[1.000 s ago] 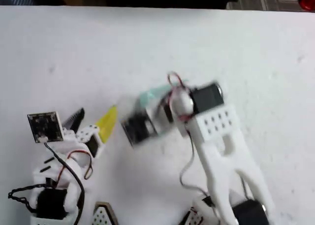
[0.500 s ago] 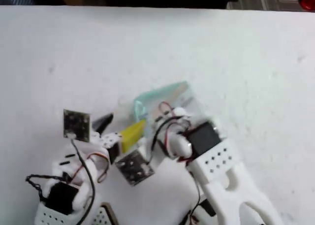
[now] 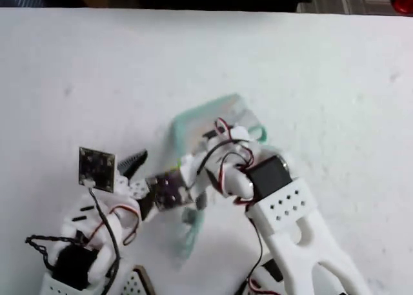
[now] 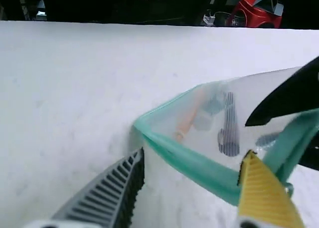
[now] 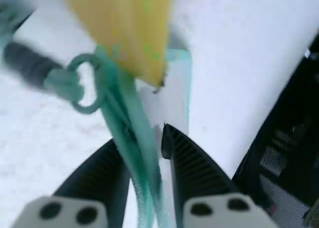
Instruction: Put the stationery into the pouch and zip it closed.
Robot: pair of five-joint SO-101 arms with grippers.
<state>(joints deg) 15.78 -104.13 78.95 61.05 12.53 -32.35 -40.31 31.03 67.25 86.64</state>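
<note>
Pouch (image 3: 216, 117): translucent with teal edging, lying on the white bench (image 3: 322, 69) near its middle; a teal strip of it runs from the main body toward the arms' bases, passing between the two wrists. Stationery: inside the pouch, seen through its wall from the left wrist view. It comprises an orange pen (image 4: 188, 119), a dark pen (image 4: 229, 130) and a pale blue item (image 4: 209, 113) between them, too blurred to name. Left gripper (image 4: 193, 155): fingers open and well apart, straddling the pouch's teal edge; the grey ribbed finger (image 4: 117, 190) stands on the bare-bench side, and the yellow finger (image 4: 261, 195) overlaps the teal band on the pouch side. Whether either finger presses the pouch cannot be told. Right gripper (image 5: 142, 140): two black fingers (image 5: 192, 173) drawn close together on the teal edge strip, which passes straight between them. Zip pull (image 5: 84, 83): a teal ring just beyond the right fingertips, hanging beside the tip of the left gripper's yellow finger; a dark blurred piece (image 5: 27, 68) adjoins the ring, identity unclear. Arms, high view: the left arm (image 3: 84, 243) sits at the lower left, the white right arm (image 3: 297, 230) at the lower right, and their wrists meet at the pouch's near end. Background: a red object (image 4: 254, 11) sits beyond the bench's far edge.
</note>
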